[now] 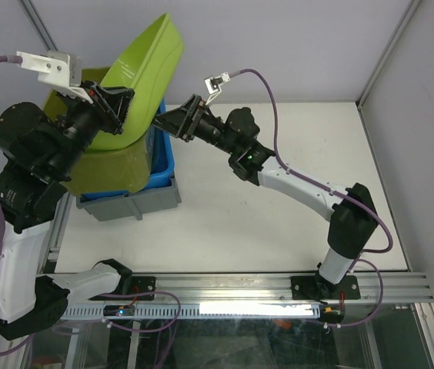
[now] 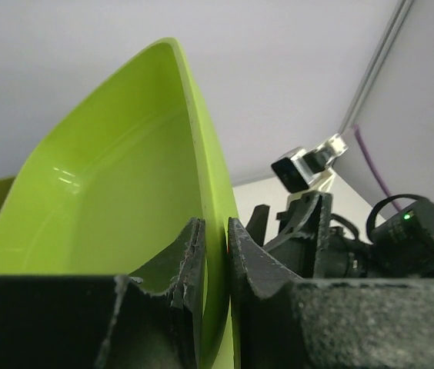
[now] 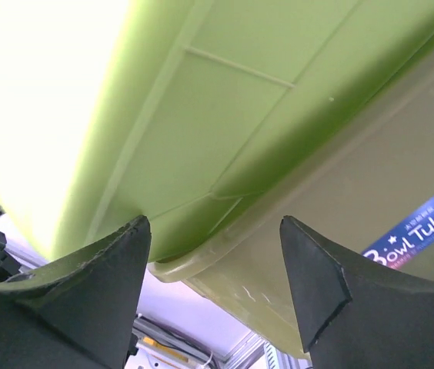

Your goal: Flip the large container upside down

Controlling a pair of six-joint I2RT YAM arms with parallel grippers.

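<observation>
The large lime-green container (image 1: 146,55) is lifted and tilted steeply on edge above the stacked bins at the back left. My left gripper (image 1: 119,104) is shut on its rim; in the left wrist view the fingers (image 2: 188,254) pinch the thin green wall (image 2: 125,177). My right gripper (image 1: 166,121) is open, just right of the container's lower side. In the right wrist view its fingertips (image 3: 136,234) straddle the container's underside (image 3: 201,115) without closing on it.
Under the lifted container an olive-green tub (image 1: 109,165) with a blue "Bowl Tub" label (image 3: 421,227) sits in a blue bin (image 1: 164,157), nested in a grey bin (image 1: 136,201). A metal frame post (image 1: 386,54) stands at the back right.
</observation>
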